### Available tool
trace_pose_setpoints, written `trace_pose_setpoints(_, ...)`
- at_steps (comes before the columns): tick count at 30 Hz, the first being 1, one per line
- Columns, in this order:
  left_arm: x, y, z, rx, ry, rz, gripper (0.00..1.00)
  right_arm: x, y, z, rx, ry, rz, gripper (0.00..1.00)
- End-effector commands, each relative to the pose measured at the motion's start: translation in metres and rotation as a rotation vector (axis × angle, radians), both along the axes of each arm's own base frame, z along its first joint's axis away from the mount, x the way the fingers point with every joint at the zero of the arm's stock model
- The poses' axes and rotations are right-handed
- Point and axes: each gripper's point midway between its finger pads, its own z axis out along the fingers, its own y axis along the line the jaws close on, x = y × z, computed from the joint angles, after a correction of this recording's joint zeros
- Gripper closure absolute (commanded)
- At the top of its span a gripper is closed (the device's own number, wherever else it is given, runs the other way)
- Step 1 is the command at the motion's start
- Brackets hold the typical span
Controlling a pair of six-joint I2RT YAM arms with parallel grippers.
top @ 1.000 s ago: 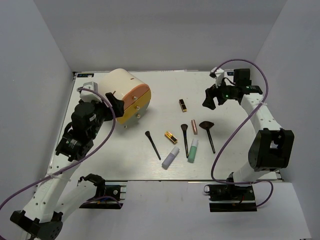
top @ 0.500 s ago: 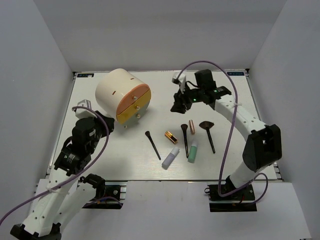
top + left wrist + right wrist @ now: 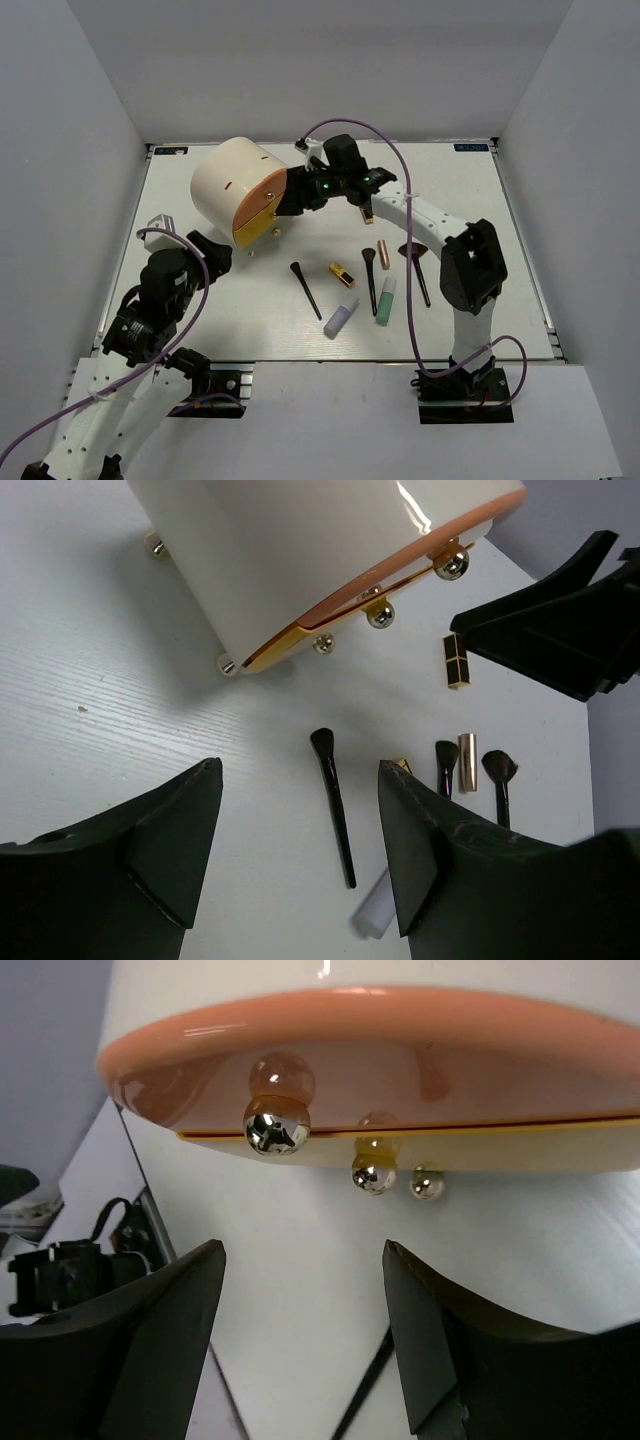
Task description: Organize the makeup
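My right fingers [image 3: 292, 195]: wide, empty, facing knob [image 3: 277, 1126] on cream cylinder [image 3: 232, 180], upper left | my left fingers [image 3: 212, 248]: wide, empty, lower left | makeup [image 3: 385, 300]: loose on desk [image 3: 480, 200], lower centre | RISK: I slip off the knob and shove the cylinder; my forearm sweeps the lipstick [image 3: 366, 212].

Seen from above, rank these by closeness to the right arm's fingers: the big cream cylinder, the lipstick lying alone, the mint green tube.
1. Cream cylinder, directly in front of the right fingers.
2. Lone lipstick, to their right, beside the arm.
3. Mint green tube, in the near cluster.
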Motion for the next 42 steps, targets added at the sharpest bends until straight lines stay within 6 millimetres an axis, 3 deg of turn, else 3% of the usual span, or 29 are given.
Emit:
trace_pose_setpoints(1,-0.003,0.007,0.007,-0.006,-0.003,0.033,0.26,0.004,0.020,0.027,0.084,0.090,-0.099,0.30)
trace_pose_setpoints(11,-0.003,0.009,0.004,-0.006,-0.003,0.048,0.25,0.013,0.036,0.039,0.150,0.142,-0.148,0.40)
trace_pose_setpoints(21,0.000,0.010,0.007,-0.001,-0.013,0.054,0.25,0.020,0.047,0.025,0.162,0.157,-0.165,0.53)
trace_pose_setpoints(33,-0.002,0.013,0.013,-0.009,-0.034,0.070,0.25,0.032,0.051,0.037,0.198,0.103,-0.183,0.57)
trace_pose_setpoints(36,-0.002,0.014,0.013,-0.008,-0.033,0.071,0.25,0.034,0.051,0.034,0.193,0.099,-0.191,0.65)
trace_pose_setpoints(40,-0.001,0.012,0.015,-0.015,-0.040,0.063,0.25,0.035,0.047,0.035,0.192,0.087,-0.190,0.84)
trace_pose_setpoints(42,-0.001,0.010,0.018,-0.020,-0.048,0.053,0.24,0.030,0.043,0.032,0.181,0.086,-0.184,0.86)
